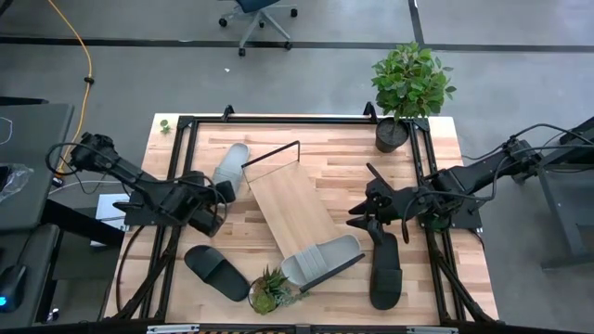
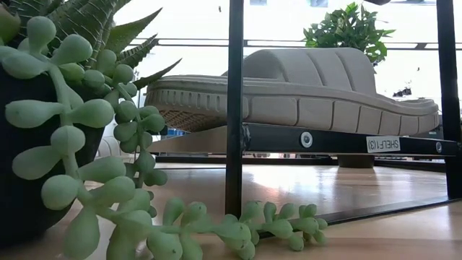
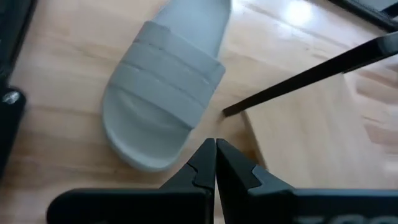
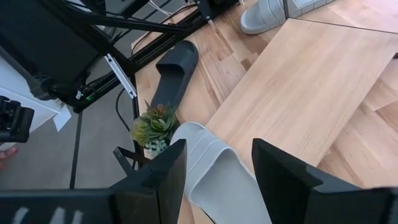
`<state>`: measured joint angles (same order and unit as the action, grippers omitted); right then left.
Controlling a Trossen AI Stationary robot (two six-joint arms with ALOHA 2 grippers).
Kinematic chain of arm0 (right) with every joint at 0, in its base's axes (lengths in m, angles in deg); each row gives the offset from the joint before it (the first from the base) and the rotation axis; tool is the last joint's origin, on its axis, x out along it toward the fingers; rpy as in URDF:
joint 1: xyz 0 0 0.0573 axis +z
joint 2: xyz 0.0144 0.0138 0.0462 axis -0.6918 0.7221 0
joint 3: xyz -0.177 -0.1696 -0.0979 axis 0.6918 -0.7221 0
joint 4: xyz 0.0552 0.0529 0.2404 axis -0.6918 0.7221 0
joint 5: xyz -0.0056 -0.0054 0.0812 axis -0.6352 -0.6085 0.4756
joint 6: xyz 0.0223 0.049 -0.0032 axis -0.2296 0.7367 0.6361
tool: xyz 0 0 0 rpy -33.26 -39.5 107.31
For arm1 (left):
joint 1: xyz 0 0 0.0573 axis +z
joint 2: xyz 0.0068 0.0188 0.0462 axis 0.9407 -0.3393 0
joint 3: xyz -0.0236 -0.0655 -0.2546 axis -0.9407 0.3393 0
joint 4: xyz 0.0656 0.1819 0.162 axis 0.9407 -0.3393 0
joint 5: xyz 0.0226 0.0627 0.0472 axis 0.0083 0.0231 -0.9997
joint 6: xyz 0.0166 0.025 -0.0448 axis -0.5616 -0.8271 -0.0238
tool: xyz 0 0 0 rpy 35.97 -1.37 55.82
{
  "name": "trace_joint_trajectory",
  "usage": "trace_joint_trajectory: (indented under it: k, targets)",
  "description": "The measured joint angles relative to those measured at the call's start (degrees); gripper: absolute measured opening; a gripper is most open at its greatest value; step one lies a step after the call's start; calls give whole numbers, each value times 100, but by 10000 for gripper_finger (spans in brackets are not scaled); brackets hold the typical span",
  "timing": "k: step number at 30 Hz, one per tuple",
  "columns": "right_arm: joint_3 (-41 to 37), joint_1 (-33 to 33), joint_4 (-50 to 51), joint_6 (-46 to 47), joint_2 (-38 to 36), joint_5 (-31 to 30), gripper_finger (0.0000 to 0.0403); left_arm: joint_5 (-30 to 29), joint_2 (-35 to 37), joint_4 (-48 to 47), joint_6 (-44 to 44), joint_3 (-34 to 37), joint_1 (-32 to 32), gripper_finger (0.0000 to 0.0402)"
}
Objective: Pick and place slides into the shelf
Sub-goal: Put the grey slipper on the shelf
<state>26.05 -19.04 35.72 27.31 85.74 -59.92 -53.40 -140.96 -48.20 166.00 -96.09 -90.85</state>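
Note:
One light grey slide [image 1: 230, 167] [image 3: 165, 93] lies flat on the tabletop, left of the shelf's far end. My left gripper [image 1: 221, 193] [image 3: 216, 146] hovers shut just off this slide's near end. The shelf [image 1: 295, 209] [image 4: 292, 87] lies slantwise across the table's middle. A second grey slide [image 1: 320, 260] [image 2: 303, 87] [image 4: 217, 180] rests sole down on the shelf's near end. My right gripper [image 1: 362, 218] [image 4: 219, 149] hangs open above it, apart from it. Two black slides [image 1: 215, 272] [image 1: 385, 269] lie on the table, near left and near right.
A small succulent pot [image 1: 271, 289] [image 2: 72, 144] stands at the near edge beside the shelf's near end. A leafy potted plant [image 1: 408, 83] stands at the far right corner. Black frame rails [image 1: 176, 186] run along the table's sides.

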Motion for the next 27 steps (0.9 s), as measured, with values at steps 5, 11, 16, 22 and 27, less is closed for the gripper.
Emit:
trace_joint_trajectory:
  k: [5, 11, 16, 22, 27]
  targets:
    - [0, 0, 109, 0, 2, 2, 172, 45, -383, 80, -44, 0, 136, 1]
    - [0, 0, 120, 4, 2, -2, 172, 1001, -860, -27, 352, 2, 118, 1]
    - [0, 0, 135, 44, 2, -18, 172, 1463, -1236, -33, 592, 2, 118, 1]
    - [0, 0, 165, 157, 2, -2, 172, 1451, -1462, -17, -154, 2, 120, 1]
    - [0, 0, 236, 189, 2, -4, 172, 1396, -1455, -78, -1823, 2, 120, 1]
